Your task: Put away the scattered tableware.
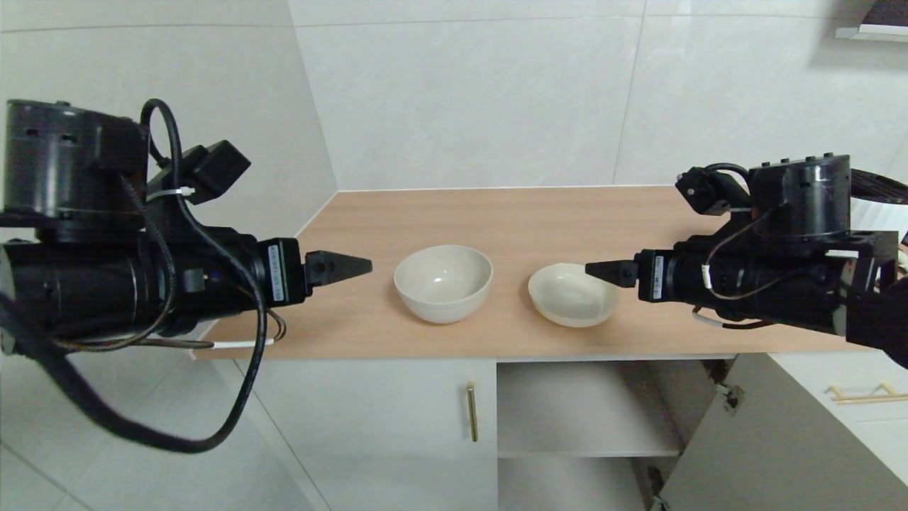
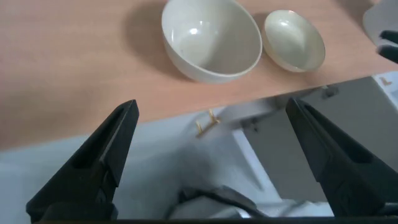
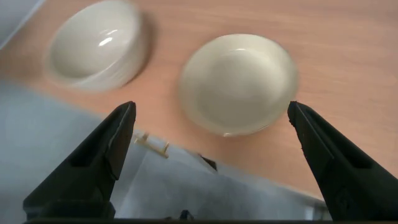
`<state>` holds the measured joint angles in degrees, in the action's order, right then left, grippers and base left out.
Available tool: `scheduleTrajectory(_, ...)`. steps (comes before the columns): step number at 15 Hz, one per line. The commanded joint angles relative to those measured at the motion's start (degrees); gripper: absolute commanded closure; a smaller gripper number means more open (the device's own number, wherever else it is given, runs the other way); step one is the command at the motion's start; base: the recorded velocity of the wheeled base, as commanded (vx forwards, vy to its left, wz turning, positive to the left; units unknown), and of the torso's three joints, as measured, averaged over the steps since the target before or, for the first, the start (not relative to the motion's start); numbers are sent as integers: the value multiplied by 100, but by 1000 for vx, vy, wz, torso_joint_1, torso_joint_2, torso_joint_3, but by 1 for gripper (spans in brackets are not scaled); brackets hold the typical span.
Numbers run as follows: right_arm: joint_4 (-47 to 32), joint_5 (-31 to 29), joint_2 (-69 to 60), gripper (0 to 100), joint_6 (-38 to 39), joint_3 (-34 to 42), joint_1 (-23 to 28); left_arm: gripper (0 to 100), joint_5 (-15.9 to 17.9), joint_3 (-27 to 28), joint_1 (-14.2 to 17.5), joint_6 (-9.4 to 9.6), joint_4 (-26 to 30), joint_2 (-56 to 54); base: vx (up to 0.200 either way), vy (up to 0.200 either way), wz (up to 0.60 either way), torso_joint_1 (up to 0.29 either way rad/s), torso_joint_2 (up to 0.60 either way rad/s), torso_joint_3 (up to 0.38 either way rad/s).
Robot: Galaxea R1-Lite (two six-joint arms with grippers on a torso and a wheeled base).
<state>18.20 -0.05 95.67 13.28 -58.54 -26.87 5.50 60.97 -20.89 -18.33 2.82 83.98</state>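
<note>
— Wooden counter (image 1: 539,213): where are the bowls?
— Deeper bowl (image 1: 443,282) mid-counter, shallow bowl (image 1: 573,294) just beside it, both near the front edge.
— Grippers?
— Left gripper (image 1: 358,267) and right gripper (image 1: 596,270) flank them, fingers spread wide. Open cabinet (image 1: 578,404) below.

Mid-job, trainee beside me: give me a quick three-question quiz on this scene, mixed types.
1. True or false: the right gripper is shut on the shallow bowl.
2. Which bowl sits nearer the left gripper? A) deep bowl B) shallow bowl C) both equally near
3. Fill in: below the counter, the cupboard under the shallow bowl stands ____.
Key: 1 false, its fingers are apart and hold nothing. 2 A. 3 open.
</note>
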Motion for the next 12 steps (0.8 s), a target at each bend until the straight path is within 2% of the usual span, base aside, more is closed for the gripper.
scheduleTrajectory(1,-229,-206,338,0,167,-448,33,0,-14,495,-11,-267,211,505,0,0,0,0,0,0)
scheduleTrajectory(2,-396,-540,435,0,272,-571,33,0,-58,618,-29,-627,202,743,0,0,0,0,0,0)
scheduleTrajectory(3,-396,-689,488,0,281,-571,15,0,-66,680,-29,-856,193,892,0,0,0,0,0,0)
scheduleTrajectory(5,-387,-751,514,0,290,-571,-20,0,-295,873,-143,-1172,193,1156,0,0,0,0,0,0)
scheduleTrajectory(8,-379,-751,505,0,298,-562,-20,0,-831,1084,-231,-1181,167,1806,0,0,0,0,0,0)
scheduleTrajectory(12,-370,-751,496,0,298,-536,-20,0,-1270,1515,-275,-1181,167,2641,0,0,0,0,0,0)
